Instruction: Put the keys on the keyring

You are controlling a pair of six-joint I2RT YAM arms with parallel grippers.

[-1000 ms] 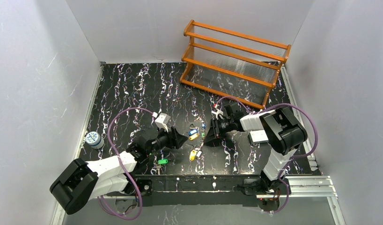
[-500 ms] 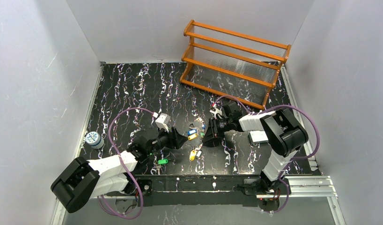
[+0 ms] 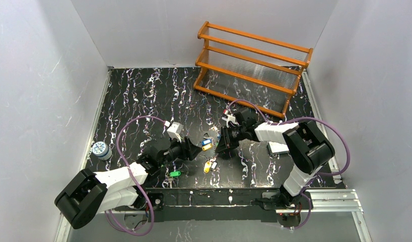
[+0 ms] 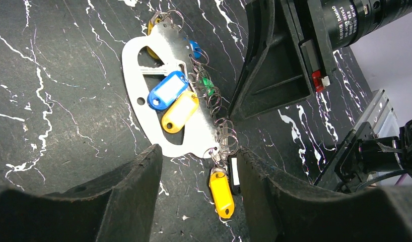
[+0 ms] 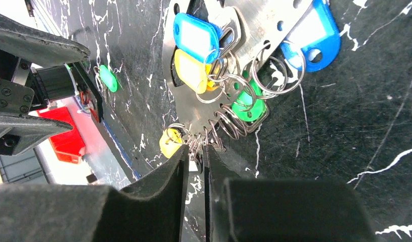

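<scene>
- The keyring (image 4: 171,45) – a flat oval plate of pale metal – lies on the black marbled table (image 3: 143,96), near the front edge and between the two grippers.
- Keys (image 4: 167,89) with blue, yellow and green heads lie on the plate and at its edge. Small wire rings (image 4: 225,138) crowd along the side that faces the right arm.
- One yellow key (image 4: 221,189) lies on the table just off the near end of the plate, with a dark piece touching it. A green key (image 3: 174,173) lies apart from the rest, close to the left arm.
- An orange wooden rack (image 3: 252,65) stands at the back right and a small round can (image 3: 99,149) at the left edge, both well apart from the grippers.
- The left gripper (image 4: 198,151) reaches in low from the left. Its fingers are wide apart and hold nothing, and the end of the plate lies just ahead of the gap.
- The right gripper (image 5: 195,151) comes from the right, with the forearm stretched low and pointing left. Its fingers are almost together, with only a thin slit between them.
- The wire rings sit right at the tips of the right gripper – I cannot tell whether one of them is pinched.
</scene>
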